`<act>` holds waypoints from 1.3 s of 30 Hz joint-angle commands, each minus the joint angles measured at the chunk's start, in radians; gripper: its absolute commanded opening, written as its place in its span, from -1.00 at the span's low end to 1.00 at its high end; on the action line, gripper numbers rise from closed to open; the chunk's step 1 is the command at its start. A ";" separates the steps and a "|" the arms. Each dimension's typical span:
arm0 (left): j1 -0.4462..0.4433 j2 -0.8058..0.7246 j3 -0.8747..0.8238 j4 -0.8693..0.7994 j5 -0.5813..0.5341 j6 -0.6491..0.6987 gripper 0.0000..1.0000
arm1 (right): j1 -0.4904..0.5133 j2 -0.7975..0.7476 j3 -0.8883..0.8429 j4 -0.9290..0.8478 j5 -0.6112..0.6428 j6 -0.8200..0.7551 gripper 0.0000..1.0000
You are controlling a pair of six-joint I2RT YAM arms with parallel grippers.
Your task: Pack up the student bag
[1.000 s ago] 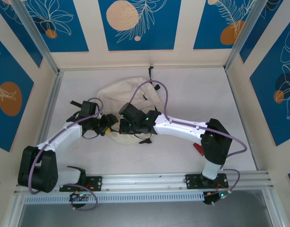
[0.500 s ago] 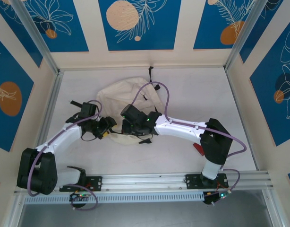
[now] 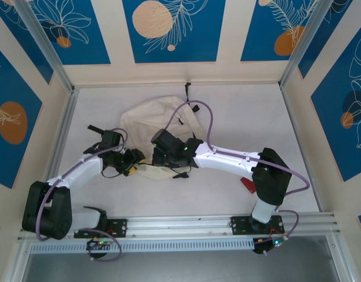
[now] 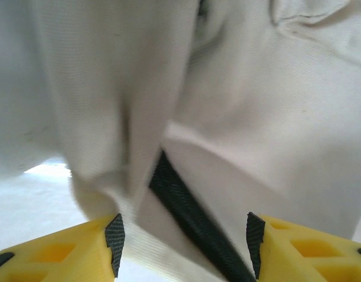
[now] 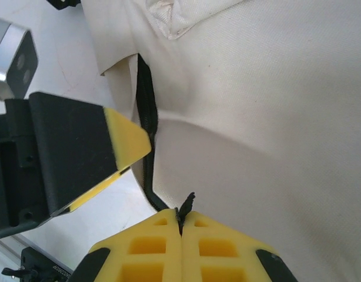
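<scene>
Though little moved since before, left gripper (image 4: 183, 238) spread at student bag (image 4: 274, 117), right gripper (image 5: 181, 226) pinching zipper tab (image 5: 188, 202).

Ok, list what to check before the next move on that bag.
1. Hold on the black tab: ok, the right fingers are shut on it.
2. Bracing grip: not ok, the left fingers are open, with the zipper line and cloth between them.
3. Bag resting on the table: ok.
4. Zipper opened enough: cannot tell.
5. Things to pack at hand: cannot tell; a small red thing lies beside the right arm.
</scene>
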 commanded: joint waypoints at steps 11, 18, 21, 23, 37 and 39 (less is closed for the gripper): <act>0.000 0.008 -0.005 0.103 0.091 -0.051 -0.12 | 0.001 -0.041 -0.009 0.014 -0.020 0.023 -1.00; -0.009 0.060 0.007 0.103 0.043 -0.023 -0.72 | 0.029 -0.094 0.003 -0.136 0.077 0.051 -1.00; -0.009 0.080 0.024 0.075 -0.006 0.013 -0.88 | 0.037 -0.105 0.020 -0.294 0.168 0.116 -1.00; -0.010 0.088 0.034 0.063 -0.034 0.029 -0.96 | 0.038 -0.105 0.031 -0.408 0.231 0.174 -1.00; -0.007 0.113 0.063 0.017 -0.129 0.087 -1.00 | 0.011 -0.119 0.022 -0.753 0.461 0.396 -1.00; -0.007 0.112 0.066 0.014 -0.133 0.093 -1.00 | 0.004 -0.126 0.020 -0.737 0.464 0.377 -1.00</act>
